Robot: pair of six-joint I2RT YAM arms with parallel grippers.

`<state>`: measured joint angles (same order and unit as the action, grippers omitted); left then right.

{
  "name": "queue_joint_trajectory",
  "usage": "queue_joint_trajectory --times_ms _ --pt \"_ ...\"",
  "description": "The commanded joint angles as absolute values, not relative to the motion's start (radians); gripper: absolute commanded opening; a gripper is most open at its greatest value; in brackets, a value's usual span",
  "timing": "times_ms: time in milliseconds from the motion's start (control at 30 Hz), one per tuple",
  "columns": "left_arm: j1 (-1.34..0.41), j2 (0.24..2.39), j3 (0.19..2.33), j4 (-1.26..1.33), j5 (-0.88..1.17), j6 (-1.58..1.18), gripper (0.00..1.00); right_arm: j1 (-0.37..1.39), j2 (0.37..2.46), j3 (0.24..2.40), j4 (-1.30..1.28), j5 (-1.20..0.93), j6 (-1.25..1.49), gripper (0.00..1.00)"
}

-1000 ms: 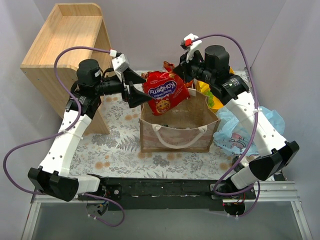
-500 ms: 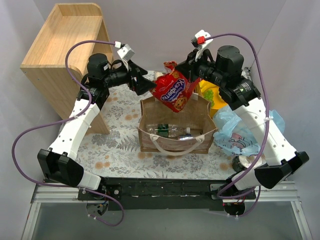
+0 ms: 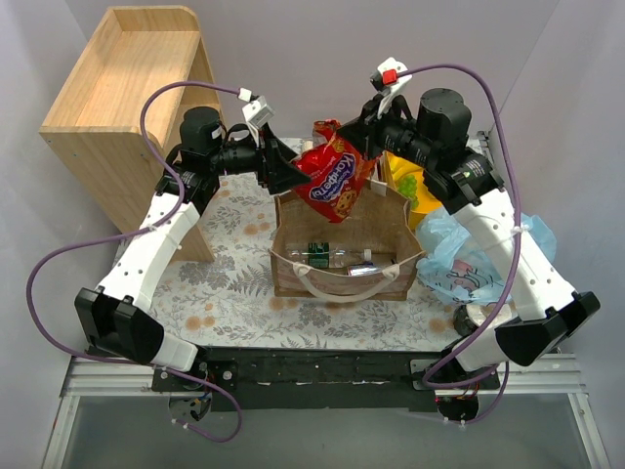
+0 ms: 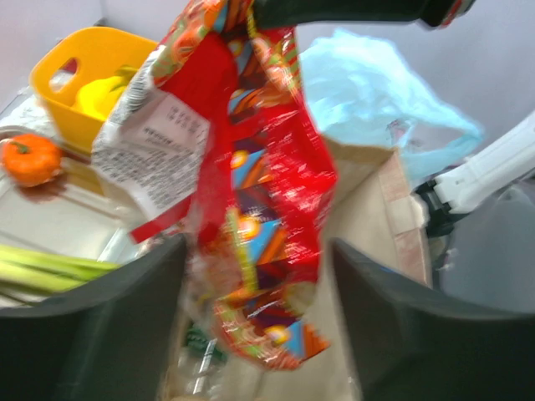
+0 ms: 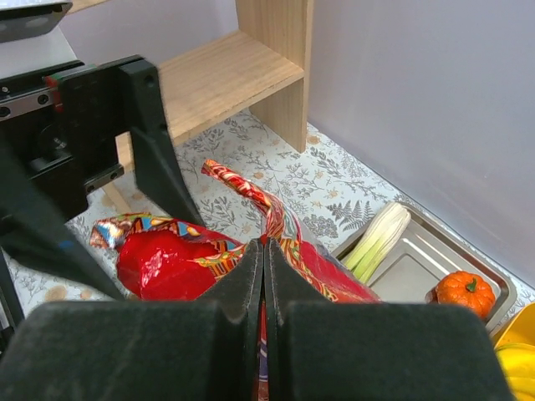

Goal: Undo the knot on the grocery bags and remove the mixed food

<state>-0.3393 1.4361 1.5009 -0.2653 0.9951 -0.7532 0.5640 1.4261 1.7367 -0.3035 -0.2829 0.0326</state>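
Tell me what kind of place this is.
Likely a robotics lab bench staged like a kitchen counter: the left arm and right arm bolt onto a black rail, plain grey panels box in a floral tablecloth, and a brown paper bag holds a bottle.

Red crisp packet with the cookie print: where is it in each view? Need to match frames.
Top external: red crisp packet centre-top, hanging over the brown paper bag.
Left wrist: mid-frame, between the fingers of the open left gripper.
Right wrist: lower left of centre, pinched in the shut right gripper.
Shared landmark: yellow plastic tub, in all three.
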Motion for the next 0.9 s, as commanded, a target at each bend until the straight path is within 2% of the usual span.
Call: queue_joint_trajectory --times_ms 0,33,67,100,167,367,400,467,500,600,867 --pt "-0.328 1.431 1.561 -0.296 0.940 -0.674 0.54 0.558 1.378 1.777 -0.113 -0.246 0.011 0.01" --pt "-0.327 1.430 1.571 -0.293 0.945 -0.648 0.46 0.552 1.365 1.767 -0.123 -0.242 0.008 0.01" --pt "-0.327 1.424 1.577 -0.290 0.948 -0.635 0.16 0.549 1.359 1.760 -0.124 -0.241 0.009 0.01" --pt "-0.325 1.419 1.581 -0.281 0.933 -0.634 0.07 0.545 1.353 1.746 -0.129 -0.233 0.009 0.01" --pt "-0.325 1.411 1.589 -0.261 0.925 -0.611 0.00 0.529 1.341 1.740 -0.141 -0.226 0.011 0.01" --pt "-0.324 1.410 1.681 -0.258 0.868 -0.552 0.00 0.494 1.322 1.740 -0.176 -0.181 -0.035 0.03" --pt "-0.321 1.422 1.706 -0.253 0.853 -0.540 0.00 0.486 1.319 1.740 -0.182 -0.175 -0.043 0.14" --pt "-0.319 1.442 1.787 -0.253 0.824 -0.531 0.00 0.451 1.304 1.738 -0.192 -0.175 -0.043 0.26" --pt "-0.318 1.453 1.813 -0.255 0.819 -0.522 0.00 0.440 1.298 1.727 -0.186 -0.182 -0.046 0.36" --pt "-0.316 1.497 1.920 -0.279 0.796 -0.515 0.00 0.408 1.259 1.683 -0.160 -0.202 -0.080 0.48" --pt "-0.311 1.565 2.025 -0.276 0.640 -0.327 0.00 0.388 1.190 1.582 -0.110 -0.149 -0.095 0.47"
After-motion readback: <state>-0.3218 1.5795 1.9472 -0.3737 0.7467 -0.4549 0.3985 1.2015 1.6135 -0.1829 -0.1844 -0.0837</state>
